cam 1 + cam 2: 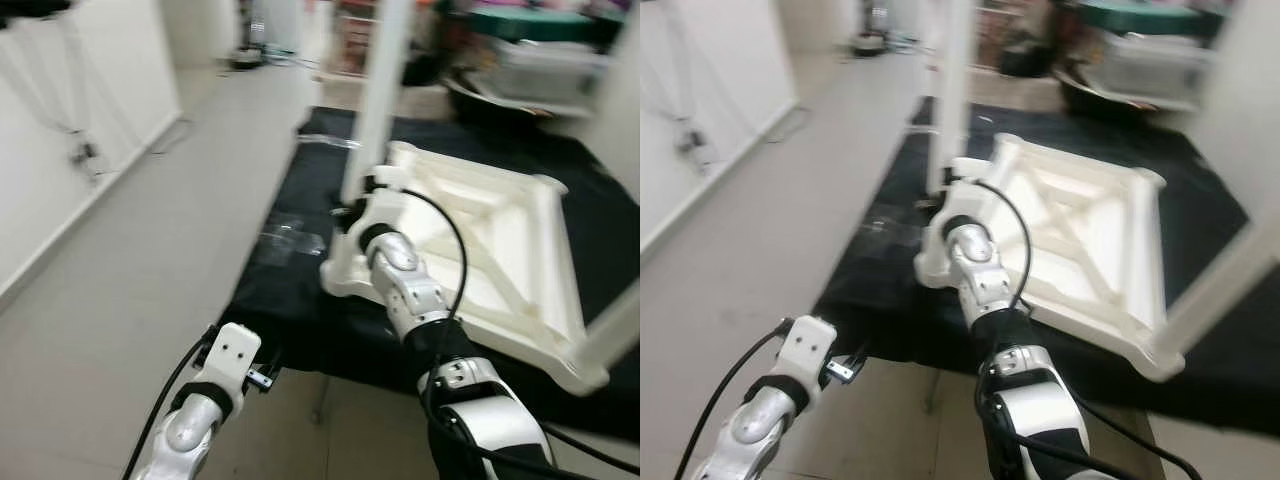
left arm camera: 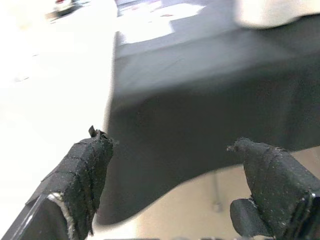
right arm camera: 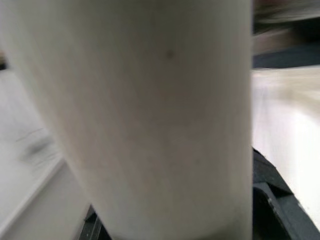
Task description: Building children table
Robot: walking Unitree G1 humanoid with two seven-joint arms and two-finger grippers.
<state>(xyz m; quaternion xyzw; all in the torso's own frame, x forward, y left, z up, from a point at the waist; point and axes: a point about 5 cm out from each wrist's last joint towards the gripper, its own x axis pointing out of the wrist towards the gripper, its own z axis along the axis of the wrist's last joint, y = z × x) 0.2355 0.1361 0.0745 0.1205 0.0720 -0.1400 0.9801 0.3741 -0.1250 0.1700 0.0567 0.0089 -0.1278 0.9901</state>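
A white children's table top (image 1: 500,250) lies upside down on a black mat (image 1: 290,300). One white table leg (image 1: 380,90) stands upright in its near left corner. My right gripper (image 1: 362,205) is at the base of that leg and shut on it. In the right wrist view the leg (image 3: 150,115) sits very close, with a black finger (image 3: 272,200) beside it. Another white leg (image 1: 620,330) rises at the table's near right corner. My left gripper (image 2: 175,155) is open, with nothing between its fingers. It hangs in front of the mat's near left edge (image 1: 255,375).
A clear plastic bag (image 1: 290,240) lies on the mat left of the table. Pale floor stretches away on the left along a white wall with a hanging cable (image 1: 80,150). Blurred boxes and clutter (image 1: 520,50) stand behind the mat.
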